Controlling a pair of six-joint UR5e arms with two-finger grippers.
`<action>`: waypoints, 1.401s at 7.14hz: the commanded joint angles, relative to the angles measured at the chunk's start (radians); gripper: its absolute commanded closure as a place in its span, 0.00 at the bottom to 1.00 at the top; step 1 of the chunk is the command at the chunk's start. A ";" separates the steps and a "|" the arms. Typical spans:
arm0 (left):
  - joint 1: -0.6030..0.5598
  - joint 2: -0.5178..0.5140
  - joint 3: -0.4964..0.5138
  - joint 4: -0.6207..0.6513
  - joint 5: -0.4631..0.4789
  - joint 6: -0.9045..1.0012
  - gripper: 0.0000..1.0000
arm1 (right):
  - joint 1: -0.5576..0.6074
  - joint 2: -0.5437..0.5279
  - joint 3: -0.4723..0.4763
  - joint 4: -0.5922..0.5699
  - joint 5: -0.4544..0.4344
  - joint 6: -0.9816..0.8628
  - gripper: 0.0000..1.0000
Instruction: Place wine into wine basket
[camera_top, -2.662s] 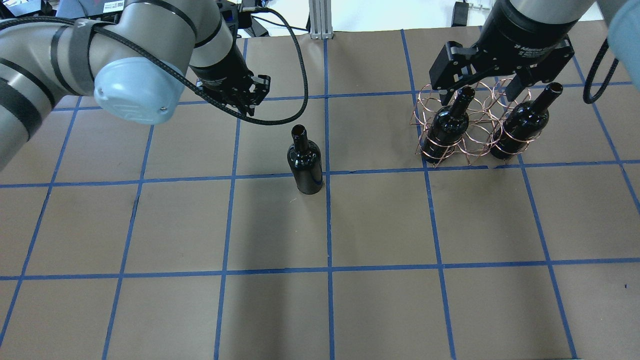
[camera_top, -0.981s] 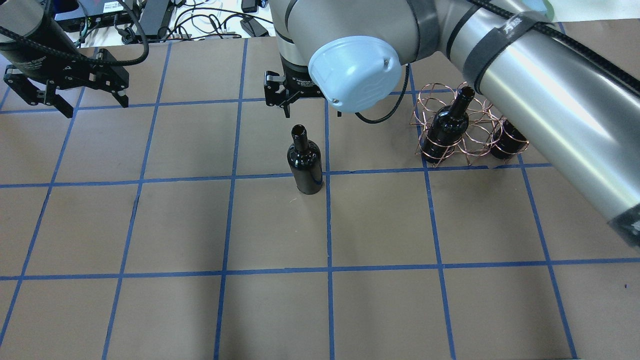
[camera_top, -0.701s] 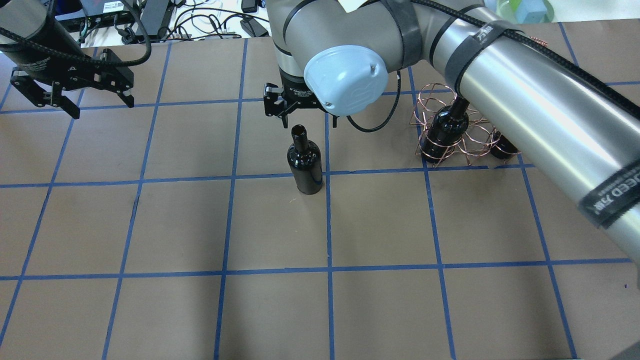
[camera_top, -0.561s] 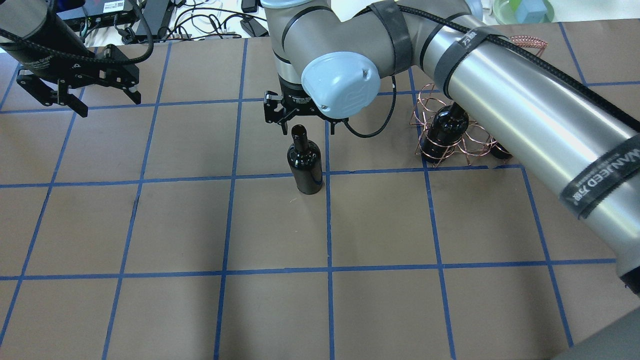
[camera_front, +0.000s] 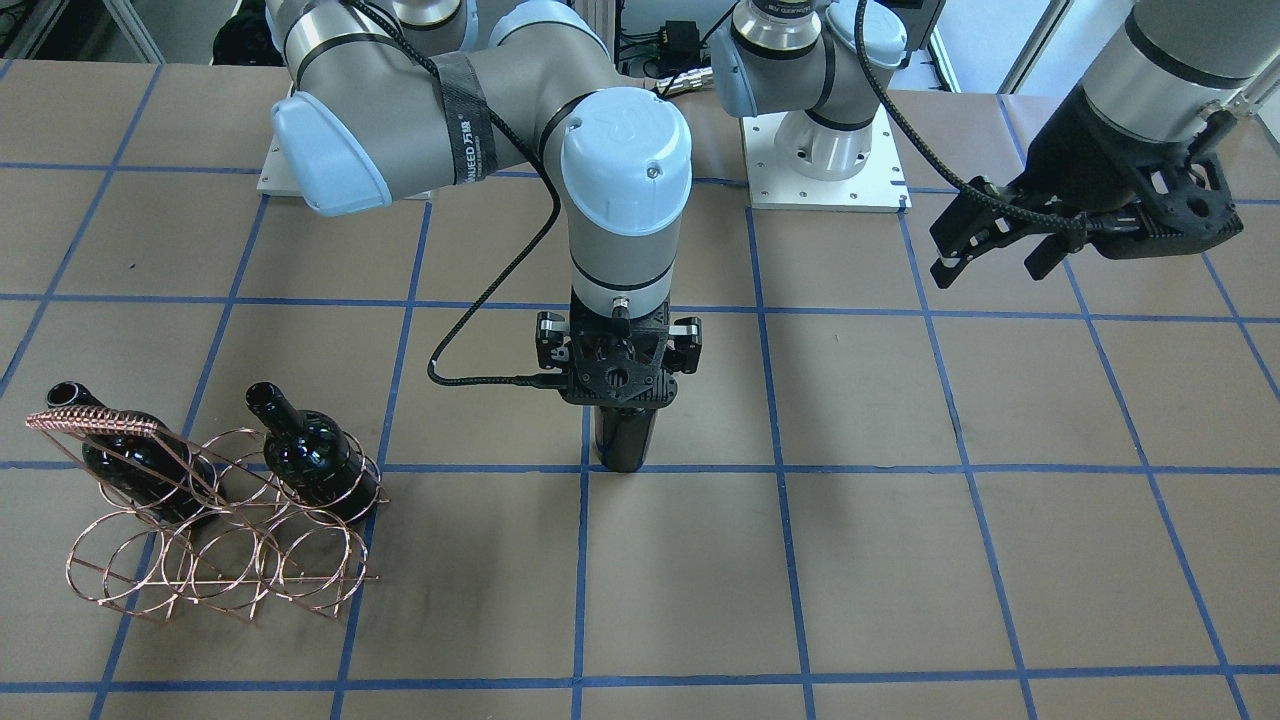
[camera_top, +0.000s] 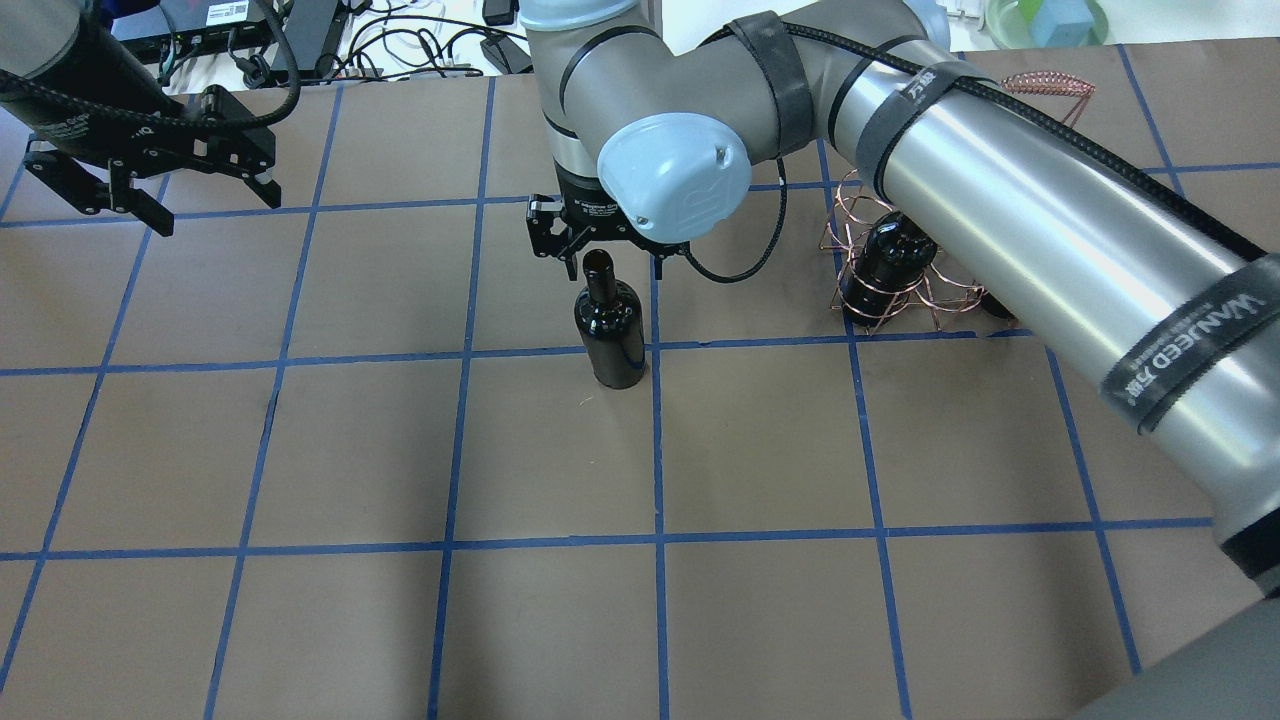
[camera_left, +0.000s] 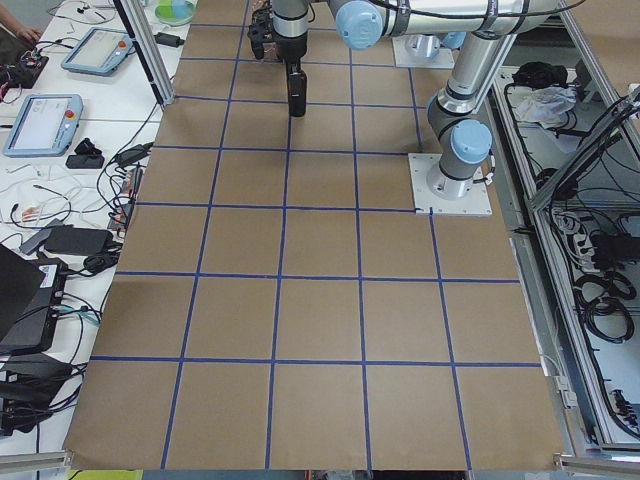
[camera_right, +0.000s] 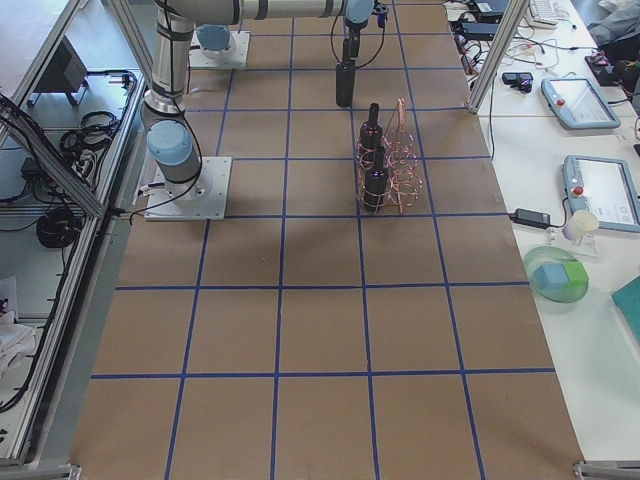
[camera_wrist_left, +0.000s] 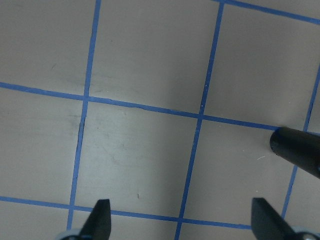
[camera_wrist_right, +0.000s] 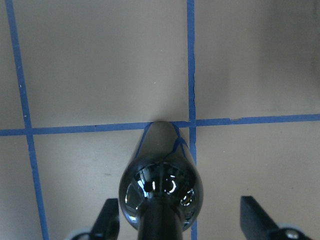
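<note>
Left to do: the wine stands upright on the table, well apart from the wine basket and to the robot's left of it, not yet gripped; I'd say it needs clamping at the neck, lifting clear, carrying across to the wine basket and lowering into a bare ring
Done so far: a first racked bottle and a second racked bottle sit in the wine basket, both in the row nearer the robot, necks leaning out; the rings of the other row look bare
How far along: about two thirds by my reckoning, with the last pick only lined up
Left gripper: the left gripper hangs over bare table, much farther from the wine basket than the wine is, jaws spread wide with nothing between them
Left arm: tool aimed down at the table with a slight tilt, parked out of the way
Right gripper: the right gripper sits right over the wine, jaws wide, one finger on either side of the neck; its wrist camera shows a gap on both sides, so no contact that I can make out
Right arm: wrist upright and tool pointing straight down, while the forearm hides part of the wine basket from the overhead camera
</note>
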 joint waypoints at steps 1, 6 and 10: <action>-0.004 0.008 0.000 -0.005 0.002 0.000 0.00 | 0.022 -0.003 0.000 -0.001 -0.002 -0.001 0.21; -0.079 0.032 -0.012 -0.006 0.012 -0.025 0.00 | 0.021 -0.001 0.002 -0.001 0.000 -0.015 0.86; -0.149 0.016 -0.017 0.003 0.085 -0.025 0.00 | -0.033 -0.067 0.002 0.034 -0.007 -0.029 0.91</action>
